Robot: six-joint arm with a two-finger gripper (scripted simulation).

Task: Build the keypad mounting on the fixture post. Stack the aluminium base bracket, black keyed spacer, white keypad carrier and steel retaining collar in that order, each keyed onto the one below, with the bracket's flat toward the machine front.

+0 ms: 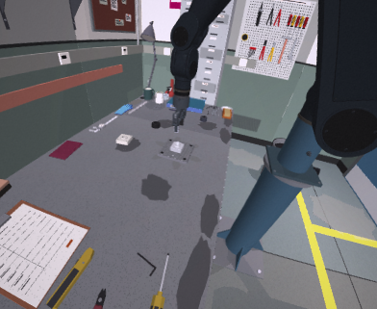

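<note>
In the middle of the grey bench a square fixture plate (pixel 176 151) carries a pale block, the aluminium base bracket (pixel 177 147), on its post. My gripper (pixel 176 129) hangs open and empty just above and behind that bracket. The white keypad carrier (pixel 124 140) lies on the bench to the left of the fixture. The black keyed spacer (pixel 156 124) lies behind the fixture, left of the gripper. A small dark ring further right (pixel 203 118) may be the steel collar, too small to tell.
Behind the work stand a desk lamp (pixel 149 61), a cup, a drawer cabinet (pixel 208 52) and a pegboard of tools. A maroon pad (pixel 65 149) lies left. A clipboard (pixel 28 251), screwdriver (pixel 160 288) and hex key lie near the front. The arm's blue base (pixel 276 191) fills the right.
</note>
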